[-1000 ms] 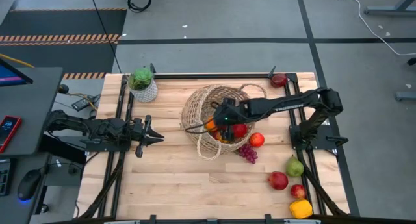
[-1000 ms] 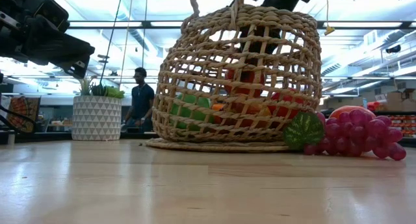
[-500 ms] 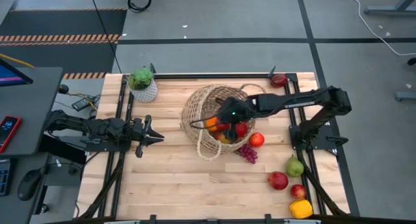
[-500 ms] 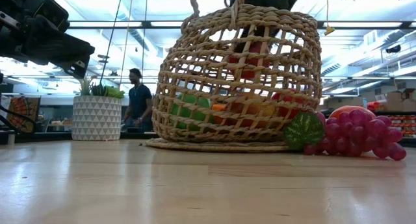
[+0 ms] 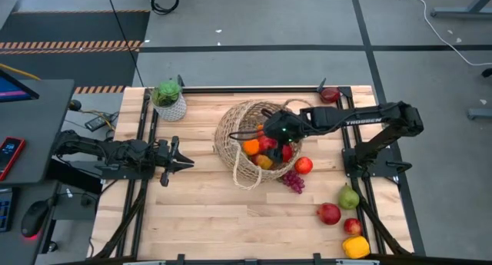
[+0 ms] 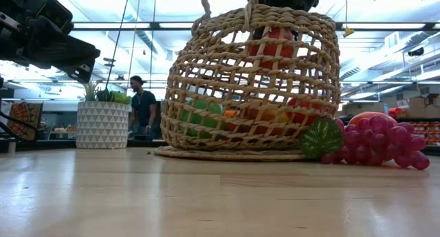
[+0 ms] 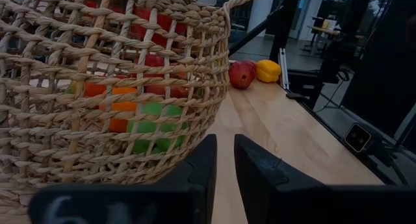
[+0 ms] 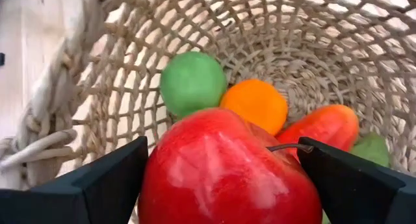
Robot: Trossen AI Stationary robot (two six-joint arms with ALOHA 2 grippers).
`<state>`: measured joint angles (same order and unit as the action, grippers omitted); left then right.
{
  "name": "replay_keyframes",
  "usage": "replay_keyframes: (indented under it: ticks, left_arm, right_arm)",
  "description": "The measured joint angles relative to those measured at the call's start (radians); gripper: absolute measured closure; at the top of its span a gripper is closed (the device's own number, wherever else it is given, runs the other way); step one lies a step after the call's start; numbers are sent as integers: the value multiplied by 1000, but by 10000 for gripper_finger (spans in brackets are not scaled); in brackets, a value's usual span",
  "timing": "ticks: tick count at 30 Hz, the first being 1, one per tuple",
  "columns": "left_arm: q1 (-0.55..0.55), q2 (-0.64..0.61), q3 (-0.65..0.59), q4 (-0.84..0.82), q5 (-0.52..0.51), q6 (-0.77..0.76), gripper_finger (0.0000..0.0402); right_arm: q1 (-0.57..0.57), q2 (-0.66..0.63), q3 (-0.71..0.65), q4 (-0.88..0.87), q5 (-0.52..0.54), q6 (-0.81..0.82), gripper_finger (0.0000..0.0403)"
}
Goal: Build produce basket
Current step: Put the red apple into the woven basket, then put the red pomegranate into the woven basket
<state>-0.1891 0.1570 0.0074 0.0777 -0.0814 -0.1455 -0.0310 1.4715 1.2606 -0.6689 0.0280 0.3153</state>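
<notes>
The woven basket (image 5: 250,138) stands at the table's middle and holds a green apple (image 8: 192,82), an orange (image 8: 255,104) and other produce. My right gripper (image 5: 270,144) reaches down into its mouth from the right, wide open around a red apple (image 8: 224,175). In the low view that apple (image 6: 273,39) shows just under the basket's rim. My left gripper (image 5: 181,163) stays slightly open and level near the table's left side, pointing at the basket (image 7: 110,87). My right gripper has the red apple between its two fingers, one on each opposite side (image 8: 155,178). The fingers slant down from the table's right into the basket's mouth. The apple hangs clear above the fruit on the basket's bottom, its stem (image 8: 286,147) sideways.
Outside the basket lie a red apple (image 5: 304,165) and purple grapes (image 5: 293,181) beside it. A pear (image 5: 349,197), two more red fruits (image 5: 329,213) and a yellow pepper (image 5: 356,246) lie near the right front corner. A potted plant (image 5: 169,100) stands far left.
My right gripper has risen and drawn back a little toward the table's right edge, rolling at the wrist. The red apple has gone up with it, from the middle of the basket to just under the rim.
</notes>
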Motion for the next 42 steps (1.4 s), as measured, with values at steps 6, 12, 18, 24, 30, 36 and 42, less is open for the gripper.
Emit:
replay_keyframes:
  ticks: [6,12,18,24,30,36,42]
  left_arm:
    - [0,0,0,0,0,0,346]
    - [0,0,0,0,0,0,339]
    - [0,0,0,0,0,0,342]
    - [0,0,0,0,0,0,346]
    - [0,0,0,0,0,0,339]
    - [0,0,0,0,0,0,341]
    - [0,0,0,0,0,0,343]
  right_arm:
    - [-21,0,0,-14,-16,12,4]
    - [-35,0,10,-25,5,2,3]
    - [-34,0,185,-135,-28,-66,4]
    - [-34,-1,453,-333,-3,-126,4]
    - [-55,-3,655,-445,159,-72,5]
    - [-130,-49,718,-464,315,-22,16]
    - [-225,-96,717,-533,208,-7,34]
